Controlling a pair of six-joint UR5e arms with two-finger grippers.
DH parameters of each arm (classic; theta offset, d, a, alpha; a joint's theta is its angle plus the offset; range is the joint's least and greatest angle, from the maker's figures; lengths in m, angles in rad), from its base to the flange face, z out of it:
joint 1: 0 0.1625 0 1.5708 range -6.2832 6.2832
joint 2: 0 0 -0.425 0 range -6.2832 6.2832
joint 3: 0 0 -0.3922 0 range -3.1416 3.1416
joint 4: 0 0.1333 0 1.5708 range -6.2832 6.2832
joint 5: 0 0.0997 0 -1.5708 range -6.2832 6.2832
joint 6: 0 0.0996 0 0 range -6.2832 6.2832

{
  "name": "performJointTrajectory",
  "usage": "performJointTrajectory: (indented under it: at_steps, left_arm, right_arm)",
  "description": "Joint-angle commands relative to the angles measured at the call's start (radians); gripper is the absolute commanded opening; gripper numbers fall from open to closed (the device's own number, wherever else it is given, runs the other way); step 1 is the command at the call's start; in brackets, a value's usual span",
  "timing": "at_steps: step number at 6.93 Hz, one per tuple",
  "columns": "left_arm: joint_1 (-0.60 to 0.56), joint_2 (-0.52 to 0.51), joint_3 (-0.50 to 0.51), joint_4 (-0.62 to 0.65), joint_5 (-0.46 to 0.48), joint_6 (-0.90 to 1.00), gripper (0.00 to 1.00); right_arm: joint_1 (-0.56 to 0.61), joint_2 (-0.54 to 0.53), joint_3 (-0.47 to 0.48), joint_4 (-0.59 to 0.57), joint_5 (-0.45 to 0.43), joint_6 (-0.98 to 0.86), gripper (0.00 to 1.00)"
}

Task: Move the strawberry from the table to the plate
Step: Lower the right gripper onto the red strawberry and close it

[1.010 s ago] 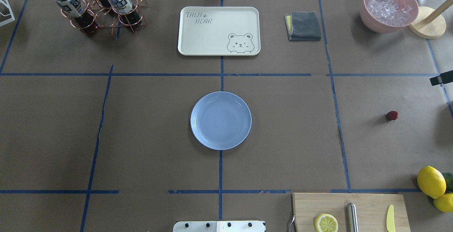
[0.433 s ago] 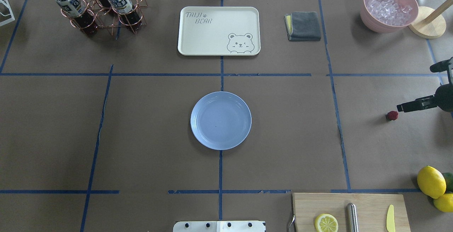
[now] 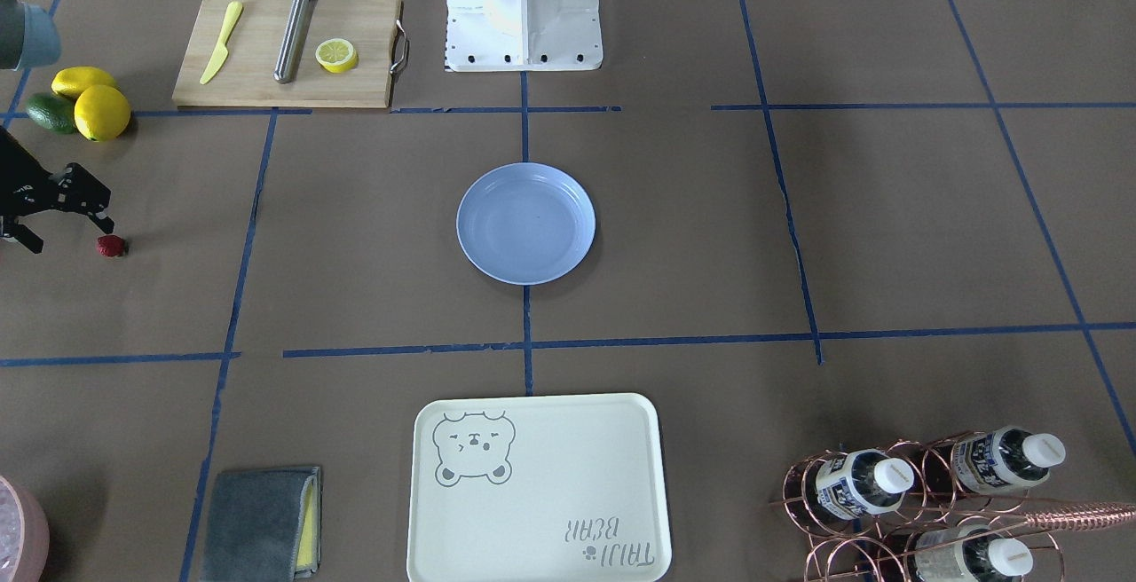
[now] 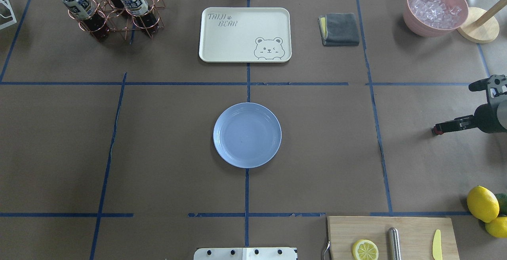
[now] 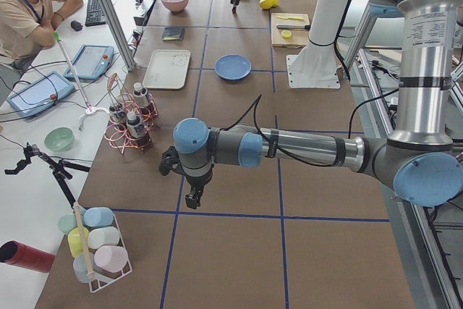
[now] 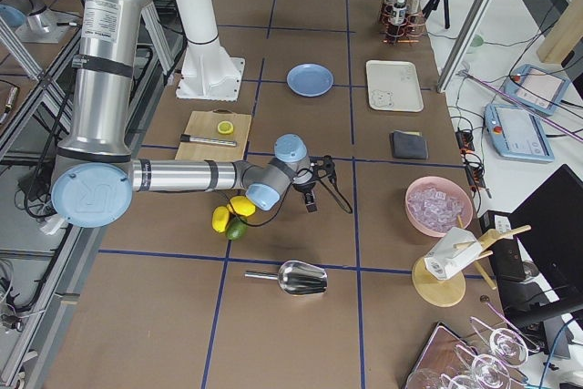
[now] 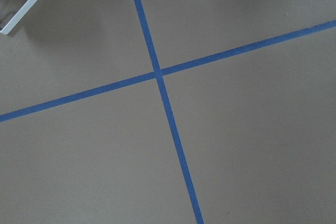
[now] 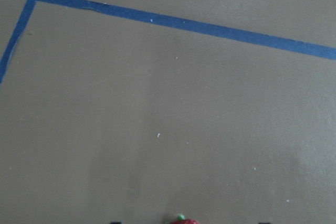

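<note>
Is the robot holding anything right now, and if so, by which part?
Nothing is held. The right gripper is open, right by the strawberry, which lies on the table. No object shows at the left gripper either.

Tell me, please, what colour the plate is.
The plate is plain light blue-lavender, with no pattern; the overhead view shows it best.

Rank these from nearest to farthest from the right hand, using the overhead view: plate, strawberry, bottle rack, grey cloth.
Measured from the right hand:
1. strawberry: just under one fingertip, near the table's right edge.
2. grey cloth: far side, right of centre.
3. plate: middle of the table.
4. bottle rack: far left corner.
</note>
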Motion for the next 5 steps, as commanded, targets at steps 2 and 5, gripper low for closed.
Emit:
performJointTrajectory:
  at_steps: [2, 5]
  left_arm:
    - [0.0, -0.001, 0.0, 0.0, 0.0, 0.001, 1.0]
    - [0.0, -0.001, 0.001, -0.002, -0.002, -0.001, 1.0]
  right_arm:
    - [-0.027, -0.001, -0.005, 0.0, -0.024, -0.001, 0.04]
    - [-0.03, 0.04, 0.047, -0.013, -0.016, 0.02, 0.0]
